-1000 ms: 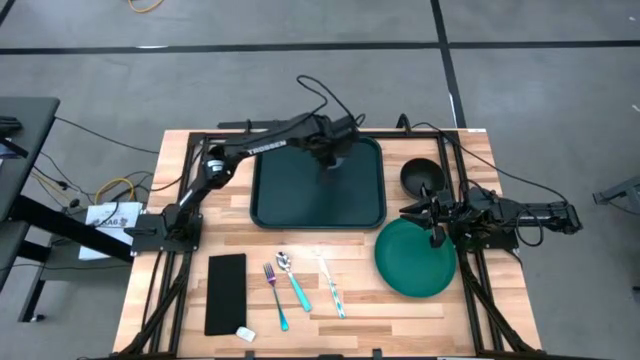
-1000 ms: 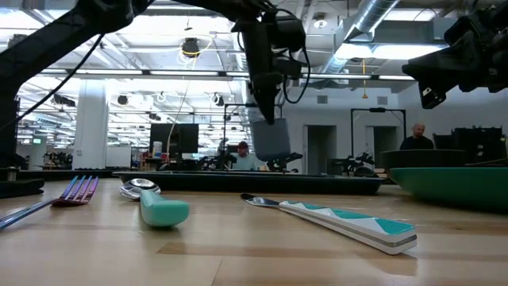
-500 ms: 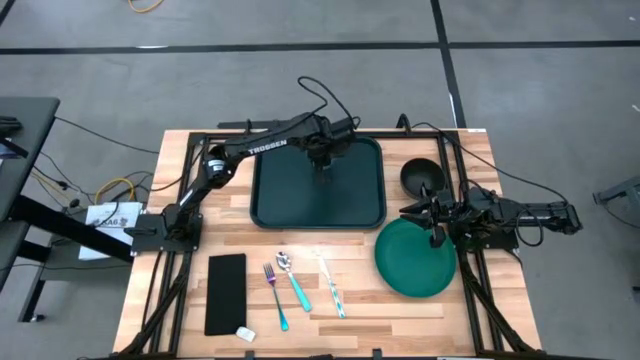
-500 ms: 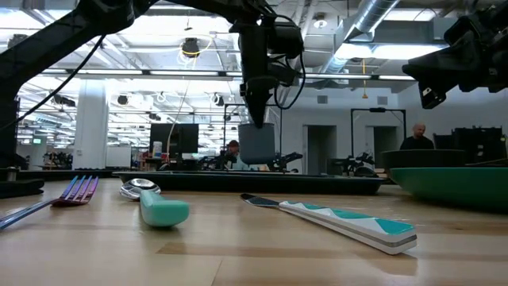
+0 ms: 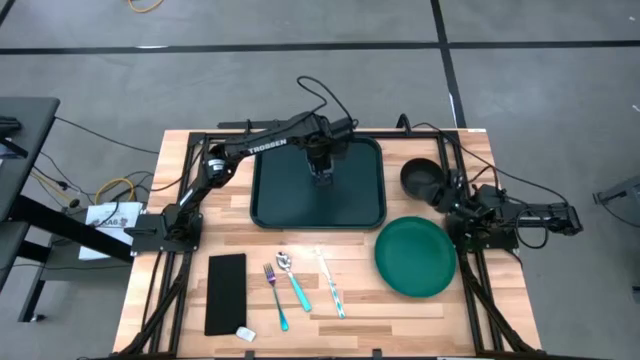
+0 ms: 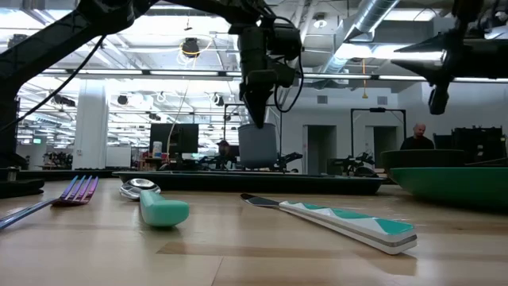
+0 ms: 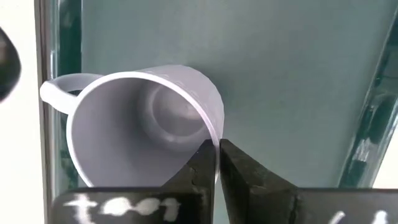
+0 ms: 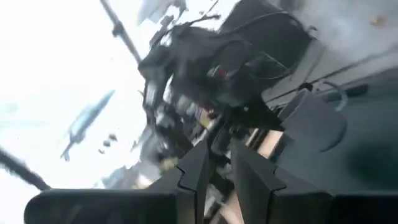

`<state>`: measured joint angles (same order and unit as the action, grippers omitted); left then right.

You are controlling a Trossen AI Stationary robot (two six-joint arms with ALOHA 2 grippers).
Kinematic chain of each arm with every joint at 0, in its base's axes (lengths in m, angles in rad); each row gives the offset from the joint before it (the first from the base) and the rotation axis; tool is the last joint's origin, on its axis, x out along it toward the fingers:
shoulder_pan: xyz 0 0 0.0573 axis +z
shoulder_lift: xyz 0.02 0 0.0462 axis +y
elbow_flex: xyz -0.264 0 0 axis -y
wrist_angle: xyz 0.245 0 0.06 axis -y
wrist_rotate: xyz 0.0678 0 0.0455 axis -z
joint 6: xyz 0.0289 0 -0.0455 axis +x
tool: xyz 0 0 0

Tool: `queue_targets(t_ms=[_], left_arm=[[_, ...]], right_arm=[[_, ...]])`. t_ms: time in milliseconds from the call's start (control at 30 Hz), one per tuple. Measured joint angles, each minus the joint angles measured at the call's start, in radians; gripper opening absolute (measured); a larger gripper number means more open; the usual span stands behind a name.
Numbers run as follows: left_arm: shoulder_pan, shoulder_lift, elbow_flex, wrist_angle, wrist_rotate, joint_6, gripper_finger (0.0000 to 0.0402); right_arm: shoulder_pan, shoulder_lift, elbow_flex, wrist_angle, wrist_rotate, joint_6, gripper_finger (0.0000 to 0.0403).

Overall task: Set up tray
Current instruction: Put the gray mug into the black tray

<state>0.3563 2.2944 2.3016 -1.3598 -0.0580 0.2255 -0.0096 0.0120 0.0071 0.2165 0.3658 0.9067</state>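
Mug held over tray, right arm moving by bowl

Tray (image 5: 318, 182) sits at the table's far centre, dark green, rim up. Your left gripper (image 5: 319, 170) hangs over its far half, fingers (image 7: 202, 163) pinched on the rim of a pale grey mug (image 7: 146, 124); in the low view the mug (image 6: 257, 145) is just above the tray (image 6: 246, 182), contact not clear. Your right gripper (image 5: 455, 205) is at the right edge, between the black bowl (image 5: 421, 178) and the green plate (image 5: 415, 258), fingers (image 8: 198, 168) narrow, almost together, holding nothing. Near edge: black napkin (image 5: 226, 292), fork (image 5: 272, 280), spoon (image 5: 293, 283), knife (image 5: 332, 285), all off the tray.
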Motion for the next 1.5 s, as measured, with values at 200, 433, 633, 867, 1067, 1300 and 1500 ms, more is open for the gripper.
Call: queue_targets(t_ms=[200, 433, 633, 867, 1067, 1300, 1500], left_arm=[[0.0, 0.0, 0.0, 0.0, 0.032, 0.037, 0.0], [-0.015, -0.002, 0.055, -0.047, 0.062, 0.047, 0.0], [-0.054, -0.069, 0.052, -0.044, 0.086, 0.047, 0.0], [-0.12, -0.164, 0.055, 0.01, 0.104, 0.055, 0.0], [-0.158, -0.181, 0.055, 0.031, 0.141, 0.053, 0.0], [-0.174, -0.183, 0.055, 0.026, 0.096, 0.069, 0.0], [-0.175, -0.183, 0.055, 0.02, 0.095, 0.073, 0.0]], right_arm=[[-0.013, 0.018, 0.0, -0.008, 0.208, -0.039, 0.0064], [-0.062, 0.205, 0.06, -0.009, 0.09, -0.413, 0.0064], [-0.105, 0.464, 0.175, -0.005, 0.084, -0.694, 0.0064], [-0.147, 0.751, 0.338, 0.013, 0.078, -0.896, 0.0074], [-0.187, 0.956, 0.48, 0.016, 0.076, -0.882, 0.011], [-0.202, 1.114, 0.602, 0.017, -0.019, -0.875, 0.0149], [-0.205, 1.188, 0.656, 0.009, -0.026, -0.881, 0.0144]])
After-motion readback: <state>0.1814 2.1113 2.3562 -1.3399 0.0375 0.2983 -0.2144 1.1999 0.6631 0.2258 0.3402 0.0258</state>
